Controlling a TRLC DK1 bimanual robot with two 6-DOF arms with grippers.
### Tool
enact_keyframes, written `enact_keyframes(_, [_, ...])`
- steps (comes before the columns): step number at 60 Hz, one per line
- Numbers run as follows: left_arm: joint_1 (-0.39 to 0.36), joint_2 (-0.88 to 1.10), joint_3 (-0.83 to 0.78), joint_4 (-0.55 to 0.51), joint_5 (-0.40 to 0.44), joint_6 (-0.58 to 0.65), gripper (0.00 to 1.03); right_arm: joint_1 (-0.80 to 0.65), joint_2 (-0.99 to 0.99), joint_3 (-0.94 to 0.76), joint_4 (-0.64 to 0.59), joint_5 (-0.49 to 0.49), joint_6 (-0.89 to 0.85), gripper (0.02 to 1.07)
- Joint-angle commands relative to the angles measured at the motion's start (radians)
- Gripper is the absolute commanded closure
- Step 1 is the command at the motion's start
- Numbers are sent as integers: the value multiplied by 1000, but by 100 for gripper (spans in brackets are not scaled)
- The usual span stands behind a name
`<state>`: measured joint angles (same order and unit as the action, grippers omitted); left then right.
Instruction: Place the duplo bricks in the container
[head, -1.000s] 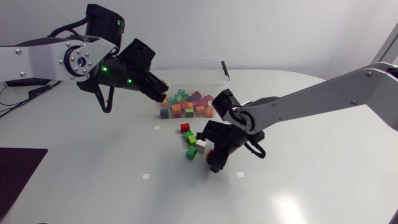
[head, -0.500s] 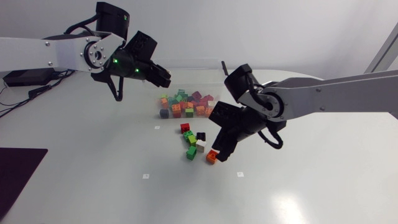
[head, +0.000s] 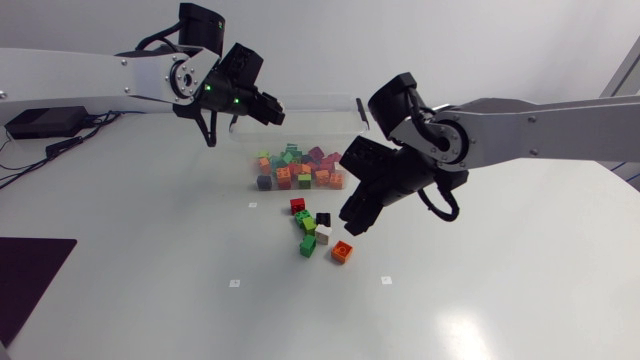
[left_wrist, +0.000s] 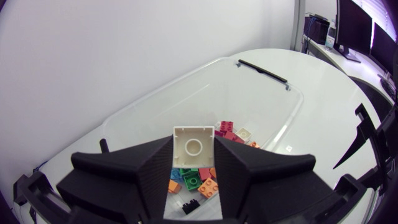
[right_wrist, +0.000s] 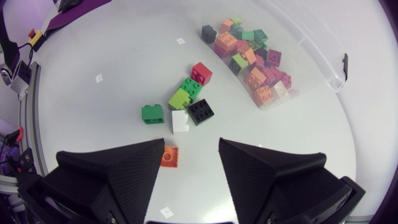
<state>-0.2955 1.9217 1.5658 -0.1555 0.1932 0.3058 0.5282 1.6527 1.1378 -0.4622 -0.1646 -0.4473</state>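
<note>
On the broad white surface (head: 500, 300) my two arms have kept their places in the job. My left arm (head: 90, 75) has swung in from its side, so my left tool (head: 272, 110) now hangs above the clear plastic container (head: 310, 99) at the far side of the surface. My right arm (head: 540, 125) has risen off the surface. My right tool (right_wrist: 191, 144) now stands with its fingers wide apart and nothing between them, above the loose bricks.

That lift has left the small orange square brick (head: 342, 251), which was at the right tool's tips a moment ago, lying alone on the surface, just beside the loose cluster of red, black, green and white bricks (head: 312, 226). I judge that pick lost and to be done again.

The container already holds a heap of mixed coloured bricks (head: 298, 168). My left tool is clamped on a white square brick (left_wrist: 193, 146), a finger on each of two opposite sides. Its hollow underside faces my wrist camera, so its studs should point away, down toward the container. Square in outline, it shows no long axis; the orange one likewise. A release here should drop the white brick inside.
</note>
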Motion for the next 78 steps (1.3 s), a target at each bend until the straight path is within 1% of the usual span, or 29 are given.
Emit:
enact_keyframes(1, [10, 53, 68, 7, 2, -31, 94, 4, 55, -46, 13, 16, 25, 14])
enact_keyframes(5, [12, 80, 99, 5, 0, -33, 93, 18, 79, -53, 20, 27, 32, 11])
enact_keyframes(9, [15, 115, 137, -6, -6, -33, 89, 29, 102, -59, 36, 36, 41, 10])
enact_keyframes(25, [35, 221, 277, -61, -6, -47, 88, 67, 171, -73, 74, 63, 64, 10])
enact_keyframes(27, [35, 234, 290, -65, -8, -47, 86, 69, 180, -73, 76, 65, 67, 10])
enact_keyframes(28, [35, 240, 298, -72, -8, -47, 82, 70, 185, -73, 76, 65, 67, 10])
enact_keyframes(30, [35, 250, 313, -85, -9, -47, 70, 72, 190, -76, 77, 66, 68, 10])
enact_keyframes(31, [35, 254, 316, -88, -9, -47, 66, 72, 191, -78, 80, 66, 70, 10])
enact_keyframes(32, [35, 257, 321, -95, -9, -47, 57, 73, 193, -81, 83, 66, 71, 10])
enact_keyframes(33, [35, 258, 323, -96, -9, -47, 52, 75, 193, -82, 85, 68, 71, 10])
enact_keyframes(35, [33, 258, 321, -99, -11, -47, 32, 81, 197, -89, 85, 73, 71, 10])
enact_keyframes(36, [33, 258, 319, -99, -14, -47, 24, 84, 199, -90, 86, 74, 71, 10])
enact_keyframes(38, [32, 257, 316, -99, -20, -45, 12, 87, 202, -95, 89, 82, 73, 10])
enact_keyframes(40, [33, 250, 312, -101, -21, -43, 5, 92, 206, -99, 92, 89, 76, 11])
enact_keyframes(43, [35, 240, 306, -101, -21, -45, 5, 93, 208, -105, 99, 89, 78, 16])
enact_keyframes(50, [35, 178, 266, -101, -20, -47, 5, 99, 208, -113, 106, 93, 79, 18])
enact_keyframes(53, [35, 146, 240, -101, -20, -45, 5, 102, 211, -113, 111, 100, 79, 22])
enact_keyframes(64, [32, 11, 129, -104, -20, -37, 5, 101, 263, -96, 125, 105, 78, 23])
enact_keyframes(68, [25, -50, 74, -110, -21, -30, 5, 98, 272, -89, 129, 105, 78, 32])
enact_keyframes(71, [24, -93, 45, -128, -21, -16, 5, 95, 272, -82, 129, 105, 75, 35])
enact_keyframes(75, [22, -139, 11, -156, -21, 1, 5, 93, 272, -75, 125, 105, 71, 37])
enact_keyframes(78, [22, -178, -13, -187, -21, 18, 5, 92, 272, -70, 122, 105, 71, 44])
